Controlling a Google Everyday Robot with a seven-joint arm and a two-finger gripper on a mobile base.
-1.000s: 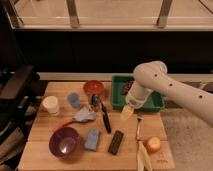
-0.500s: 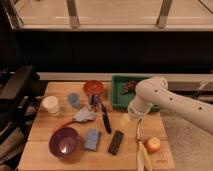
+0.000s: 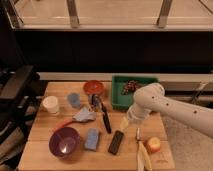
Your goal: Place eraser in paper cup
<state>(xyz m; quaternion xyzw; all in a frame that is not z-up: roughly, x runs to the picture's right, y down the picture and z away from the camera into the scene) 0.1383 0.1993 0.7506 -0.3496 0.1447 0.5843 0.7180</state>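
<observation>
In the camera view, the end effector (image 3: 125, 122) had dropped from beside the green bin (image 3: 119, 98) toward the surface (image 3: 37, 156). Its fingers were apart and empty, near the lying eraser (image 3: 116, 142). The paper cup (image 3: 50, 105) stood well apart, and a grasp seemed next.

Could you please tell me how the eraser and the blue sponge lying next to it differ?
The eraser is black, while the sponge is blue-grey. The eraser is narrower than the sponge. The eraser lies tilted, whereas the sponge lies nearly straight. Both are flat rectangles lying side by side, apart, on the wooden table. The tool is open and empty, up and right of the eraser in the view.
</observation>
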